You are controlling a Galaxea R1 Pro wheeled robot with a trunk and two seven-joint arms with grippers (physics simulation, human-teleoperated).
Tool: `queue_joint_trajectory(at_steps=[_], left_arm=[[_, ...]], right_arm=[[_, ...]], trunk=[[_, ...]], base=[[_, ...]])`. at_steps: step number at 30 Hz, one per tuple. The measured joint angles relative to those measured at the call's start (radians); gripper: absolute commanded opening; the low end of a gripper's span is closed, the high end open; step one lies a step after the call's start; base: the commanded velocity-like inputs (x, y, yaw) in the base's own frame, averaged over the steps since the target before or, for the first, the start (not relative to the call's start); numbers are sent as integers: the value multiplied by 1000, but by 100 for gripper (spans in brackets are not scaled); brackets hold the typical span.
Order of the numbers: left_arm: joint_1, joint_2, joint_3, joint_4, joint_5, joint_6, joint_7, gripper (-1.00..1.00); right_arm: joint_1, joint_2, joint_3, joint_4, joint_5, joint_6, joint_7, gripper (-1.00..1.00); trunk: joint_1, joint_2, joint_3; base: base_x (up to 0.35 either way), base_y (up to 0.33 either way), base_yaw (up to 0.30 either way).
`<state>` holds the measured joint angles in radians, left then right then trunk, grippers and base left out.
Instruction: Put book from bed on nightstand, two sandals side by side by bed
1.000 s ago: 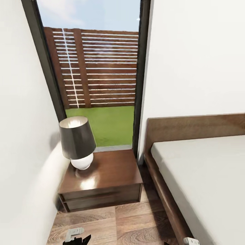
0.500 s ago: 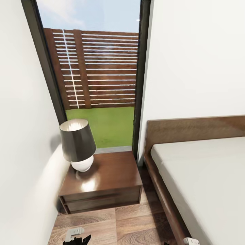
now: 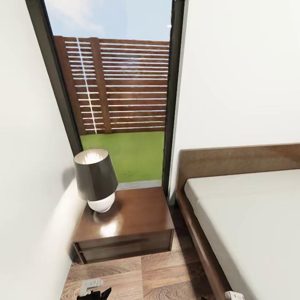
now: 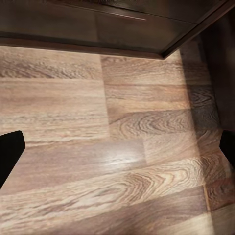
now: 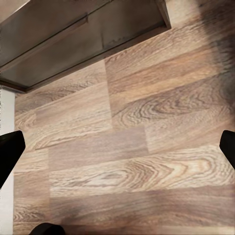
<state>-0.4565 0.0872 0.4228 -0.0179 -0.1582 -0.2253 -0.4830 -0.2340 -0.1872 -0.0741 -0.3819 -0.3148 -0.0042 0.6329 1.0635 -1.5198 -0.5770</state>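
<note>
Bedroom in a home, simulator render. Bed (image 3: 246, 216) w/ dark wood frame, headboard and pale bare mattress stands against a white wall. Nightstand (image 3: 125, 227) w/ drawer front sits in the corner beside it, a dark-shaded lamp (image 3: 96, 179) at its back left corner. Wood-plank floor (image 3: 166, 275). Tall dark-framed window (image 3: 121, 91) behind shows slatted fence and grass.
</note>
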Motion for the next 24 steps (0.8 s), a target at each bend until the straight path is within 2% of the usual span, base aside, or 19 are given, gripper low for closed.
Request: queue_joint_trajectory(at_steps=[24], left_arm=[[0, 0, 0, 0, 0, 0, 0, 100]], right_arm=[[0, 0, 1, 0, 1, 0, 0, 100]], trunk=[[-92, 168, 75]], base=[[0, 0, 0]])
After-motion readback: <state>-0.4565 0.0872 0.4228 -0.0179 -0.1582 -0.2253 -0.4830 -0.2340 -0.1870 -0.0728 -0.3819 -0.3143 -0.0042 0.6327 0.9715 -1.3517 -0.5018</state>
